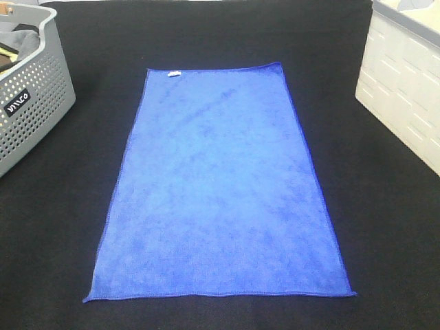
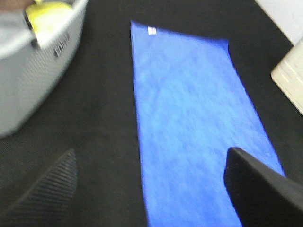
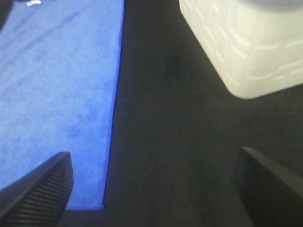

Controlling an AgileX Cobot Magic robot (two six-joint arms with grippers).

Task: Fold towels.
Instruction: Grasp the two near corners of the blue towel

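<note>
A blue towel (image 1: 220,185) lies flat and spread out on the black table, long side running away from me, with a small white tag (image 1: 174,73) at its far left corner. It also shows in the left wrist view (image 2: 194,113) and the right wrist view (image 3: 57,94). Neither gripper shows in the exterior high view. My left gripper (image 2: 151,189) is open and empty, in the air short of the towel's near left corner. My right gripper (image 3: 156,189) is open and empty, above bare table just right of the towel's near right corner (image 3: 102,205).
A grey perforated basket (image 1: 31,89) holding cloths stands at the far left; it shows in the left wrist view (image 2: 33,71). A white crate (image 1: 405,82) stands at the far right, also in the right wrist view (image 3: 246,42). Black table (image 1: 385,227) surrounds the towel.
</note>
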